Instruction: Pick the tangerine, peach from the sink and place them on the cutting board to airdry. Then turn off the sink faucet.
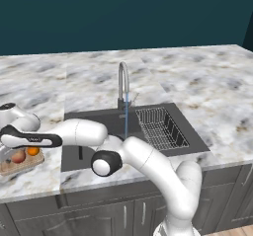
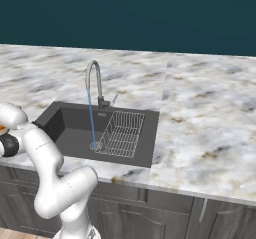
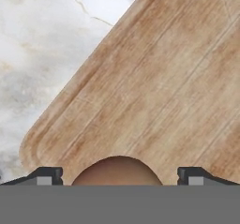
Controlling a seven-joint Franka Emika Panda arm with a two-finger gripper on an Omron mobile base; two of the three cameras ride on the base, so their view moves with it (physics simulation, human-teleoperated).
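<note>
My gripper (image 3: 119,177) hangs open over the wooden cutting board (image 3: 154,87), its fingertips (image 3: 45,176) standing wide apart. Between them rests the reddish peach (image 3: 117,169), with a gap on each side. From the left base view, the peach (image 1: 19,156) and the orange tangerine (image 1: 33,151) lie side by side on the cutting board (image 1: 22,167), left of the sink (image 1: 99,119), under my hand. The sink faucet (image 1: 122,82) stands behind the basin. A blue stream of water (image 1: 126,119) runs from its spout into the sink (image 2: 70,125).
A wire rack (image 1: 160,127) fills the right part of the basin. Marble counter (image 1: 207,87) spreads around the sink. My arm reaches left across the sink's front edge. Dark cabinet fronts (image 2: 165,208) run below the counter.
</note>
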